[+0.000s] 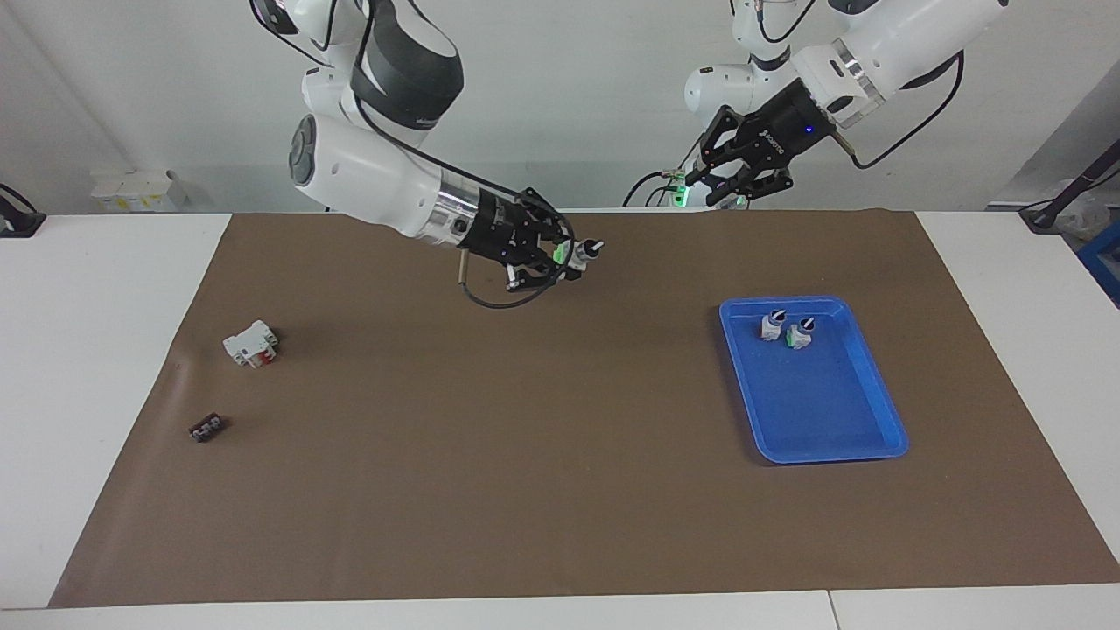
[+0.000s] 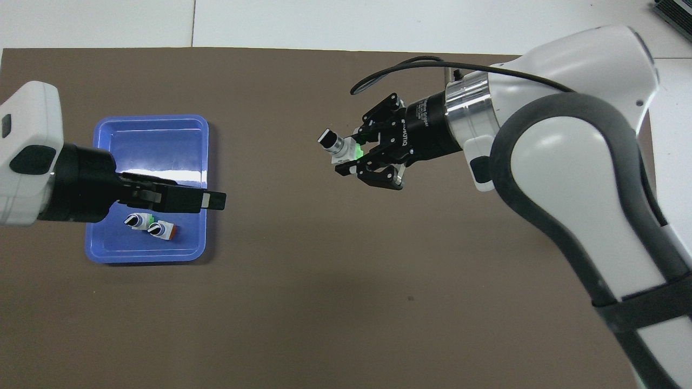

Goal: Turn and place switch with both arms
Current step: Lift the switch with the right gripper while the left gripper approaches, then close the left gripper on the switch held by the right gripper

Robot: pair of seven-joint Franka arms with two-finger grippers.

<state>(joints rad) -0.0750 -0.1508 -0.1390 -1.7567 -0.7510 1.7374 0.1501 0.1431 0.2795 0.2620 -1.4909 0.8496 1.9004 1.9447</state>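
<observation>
My right gripper is shut on the switch and holds it in the air over the middle of the brown mat. It grips the switch by its green end, and the black-and-white knob points toward the left arm's end of the table. In the overhead view the right gripper and the switch show the same. My left gripper is open and empty, raised in the air. From overhead the left gripper lies over the blue tray's edge.
A blue tray at the left arm's end holds two other knob switches, one with green and one with red. A white block with a red part and a small black part lie at the right arm's end.
</observation>
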